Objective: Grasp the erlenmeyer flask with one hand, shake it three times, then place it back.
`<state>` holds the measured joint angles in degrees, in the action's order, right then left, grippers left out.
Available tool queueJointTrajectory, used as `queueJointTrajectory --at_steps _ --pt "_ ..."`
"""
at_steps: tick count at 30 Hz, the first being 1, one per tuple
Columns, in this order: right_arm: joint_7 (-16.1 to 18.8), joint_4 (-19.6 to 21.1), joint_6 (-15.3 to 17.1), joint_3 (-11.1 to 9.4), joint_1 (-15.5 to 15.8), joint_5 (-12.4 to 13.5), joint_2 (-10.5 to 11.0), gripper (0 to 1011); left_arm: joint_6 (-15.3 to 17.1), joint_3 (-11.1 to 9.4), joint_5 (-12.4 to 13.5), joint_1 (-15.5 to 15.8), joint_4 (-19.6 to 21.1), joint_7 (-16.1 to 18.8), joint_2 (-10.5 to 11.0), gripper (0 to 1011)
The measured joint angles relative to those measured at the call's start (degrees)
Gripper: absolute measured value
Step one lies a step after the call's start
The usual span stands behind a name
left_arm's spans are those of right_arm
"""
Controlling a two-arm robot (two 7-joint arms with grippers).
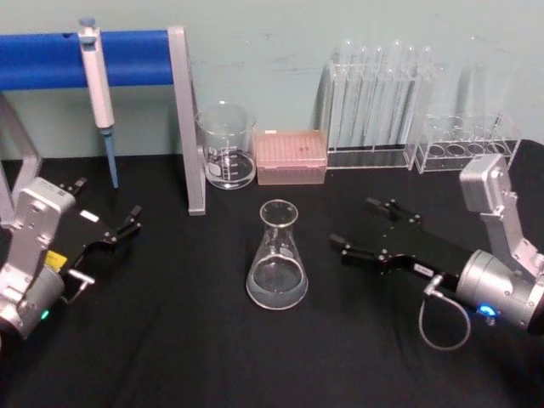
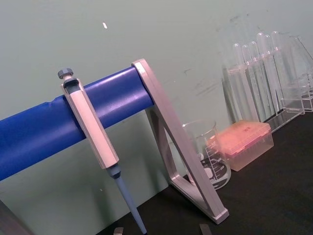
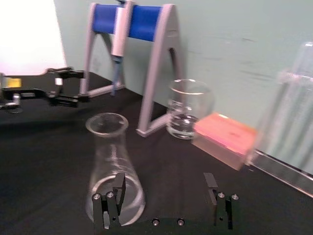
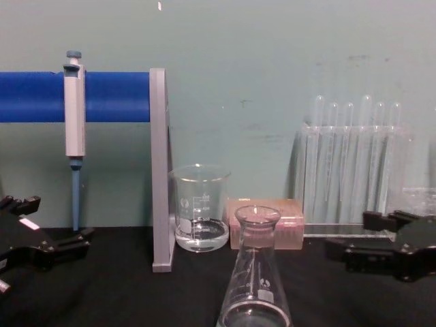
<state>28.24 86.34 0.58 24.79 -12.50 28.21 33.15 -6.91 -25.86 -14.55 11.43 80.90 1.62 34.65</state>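
The flask point(image 1: 277, 259) stands upright on the black table point(image 1: 170, 340). The right gripper point(image 1: 354, 222) is near the flask, on its right side, not touching it. Its two fingers are spread wide and hold nothing. The left gripper point(image 1: 106, 201) rests far off on the flask's left side, fingers spread too, holding nothing. Behind the flask stand a glass cup point(image 1: 226, 144) and a pink box point(image 1: 291, 156).
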Motion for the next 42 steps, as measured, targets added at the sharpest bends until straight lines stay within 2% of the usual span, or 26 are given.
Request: queueJointTrajectory --at_steps 12,21,32,42 --pt "5.16 -0.11 1.46 2.50 -1.91 -0.38 -1.78 1002 0.00 0.00 0.00 0.00 0.00 0.00 0.00 1001" --pt "5.92 -1.68 1.36 4.09 -3.79 -1.42 -3.39 1002 0.00 0.00 0.00 0.00 0.00 0.00 0.00 1001" --pt "6.41 -5.63 0.61 6.33 -6.90 -3.61 -6.32 1002 0.00 0.00 0.00 0.00 0.00 0.00 0.00 1001" --pt "5.92 -8.07 0.00 6.82 -8.45 -4.90 -8.16 1002 0.00 0.00 0.00 0.00 0.00 0.00 0.00 1001"
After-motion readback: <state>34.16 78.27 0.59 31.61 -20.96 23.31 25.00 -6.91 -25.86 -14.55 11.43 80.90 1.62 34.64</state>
